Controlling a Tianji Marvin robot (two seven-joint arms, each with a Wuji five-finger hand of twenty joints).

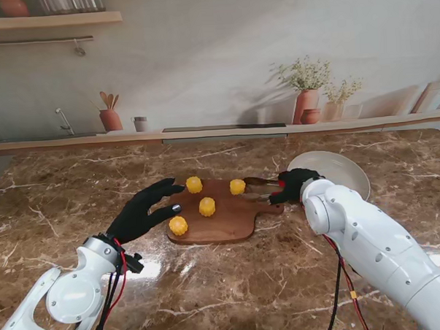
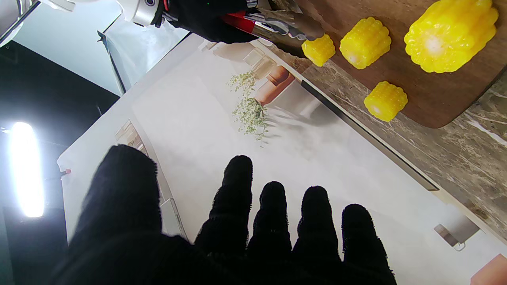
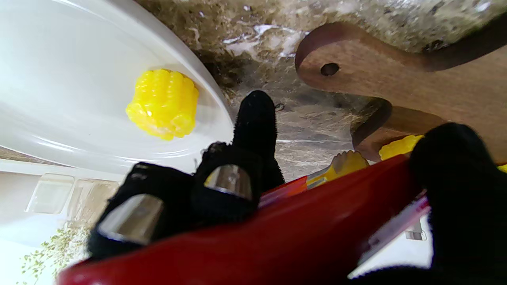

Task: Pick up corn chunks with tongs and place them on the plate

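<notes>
Several yellow corn chunks lie on the wooden cutting board; the far right one sits at the tips of the tongs. My right hand is shut on the tongs' red handle, just right of the board. Behind that hand is the white plate, and the right wrist view shows one corn chunk on it. My left hand is open, fingers spread, at the board's left edge near the nearest chunk.
The board's handle with its hole points right, toward the plate. A ledge with pots and dried flowers runs along the wall behind the marble counter. A red cable hangs from my right arm.
</notes>
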